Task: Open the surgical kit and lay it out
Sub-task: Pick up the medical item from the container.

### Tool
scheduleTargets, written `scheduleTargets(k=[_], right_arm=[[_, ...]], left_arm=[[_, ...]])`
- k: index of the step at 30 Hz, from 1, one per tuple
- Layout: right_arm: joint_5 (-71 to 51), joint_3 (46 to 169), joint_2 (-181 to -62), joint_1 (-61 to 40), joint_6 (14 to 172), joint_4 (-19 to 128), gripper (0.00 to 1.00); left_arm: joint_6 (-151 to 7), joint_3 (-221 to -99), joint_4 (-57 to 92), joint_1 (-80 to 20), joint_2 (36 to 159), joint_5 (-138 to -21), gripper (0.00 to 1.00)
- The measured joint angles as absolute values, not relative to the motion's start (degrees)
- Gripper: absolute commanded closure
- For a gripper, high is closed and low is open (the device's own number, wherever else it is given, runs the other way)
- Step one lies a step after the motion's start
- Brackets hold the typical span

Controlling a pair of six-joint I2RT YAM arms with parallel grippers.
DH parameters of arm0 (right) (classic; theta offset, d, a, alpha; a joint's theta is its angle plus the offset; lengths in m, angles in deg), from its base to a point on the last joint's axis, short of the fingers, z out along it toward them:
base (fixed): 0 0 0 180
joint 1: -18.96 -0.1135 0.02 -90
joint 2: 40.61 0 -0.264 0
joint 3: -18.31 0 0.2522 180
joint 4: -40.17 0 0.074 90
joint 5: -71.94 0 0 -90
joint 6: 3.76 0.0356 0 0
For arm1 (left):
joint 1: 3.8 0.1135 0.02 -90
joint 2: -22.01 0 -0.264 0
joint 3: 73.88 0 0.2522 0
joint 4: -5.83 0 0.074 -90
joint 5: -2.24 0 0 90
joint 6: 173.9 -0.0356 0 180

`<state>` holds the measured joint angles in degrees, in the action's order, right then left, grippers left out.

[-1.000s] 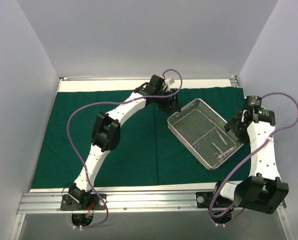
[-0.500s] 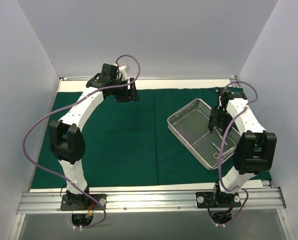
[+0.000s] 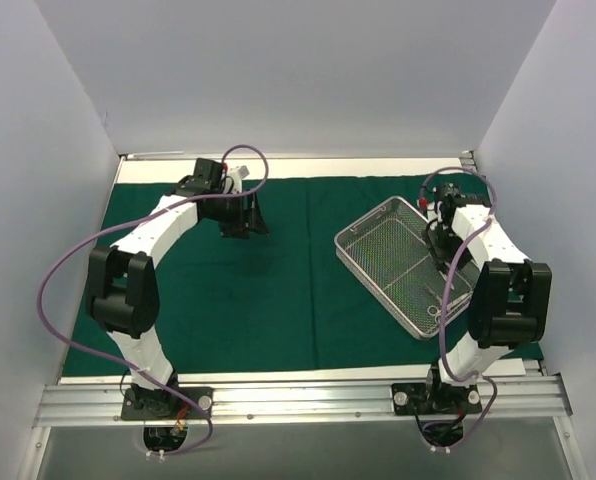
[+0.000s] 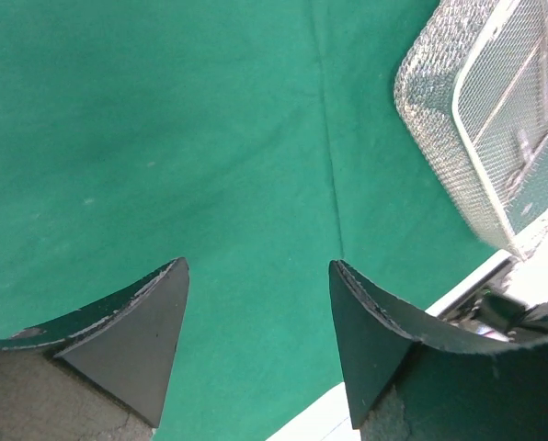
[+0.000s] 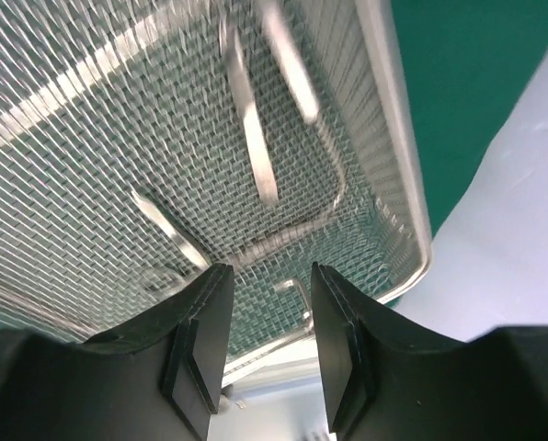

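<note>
The dark green drape lies spread flat over the table. The silver wire-mesh tray sits slanted on its right part. My left gripper is open and empty over the drape at the back, left of the tray. In the left wrist view the gripper shows bare drape between its fingers, with the tray at the upper right. My right gripper hangs over the tray's far right part. In the right wrist view it is open and empty just above the mesh, with thin steel instruments lying ahead of it.
A white table strip runs behind the drape and an aluminium rail along the near edge. Grey walls close in the left, back and right sides. Purple cables loop off both arms. A fold crease runs through the drape.
My left arm has swung away from the tray to the back left of the drape. My right arm has moved in from the right edge to over the tray. The tray has not moved.
</note>
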<state>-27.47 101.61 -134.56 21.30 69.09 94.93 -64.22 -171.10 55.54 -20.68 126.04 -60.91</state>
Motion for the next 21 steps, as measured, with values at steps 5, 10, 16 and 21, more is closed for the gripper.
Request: scheduleTargets(k=[5, 10, 16, 21], right_arm=[[-25.5, 94.6, -130.4, 23.1, 63.6, 96.0, 0.56], [-23.2, 93.0, -127.8, 22.4, 61.4, 96.2, 0.55], [-21.9, 91.5, -127.9, 20.4, 61.3, 92.2, 0.55], [-21.6, 89.8, -130.1, 19.7, 61.0, 88.4, 0.58]], left_arm=[[-62.5, -167.5, 52.9, -15.1, 123.9, -58.6, 0.3], [-61.7, -167.4, 51.9, -13.9, 123.9, -57.7, 0.32], [-61.6, -167.5, 51.9, -14.3, 124.2, -57.1, 0.32], [-61.6, -167.5, 51.9, -14.3, 124.2, -57.1, 0.32]])
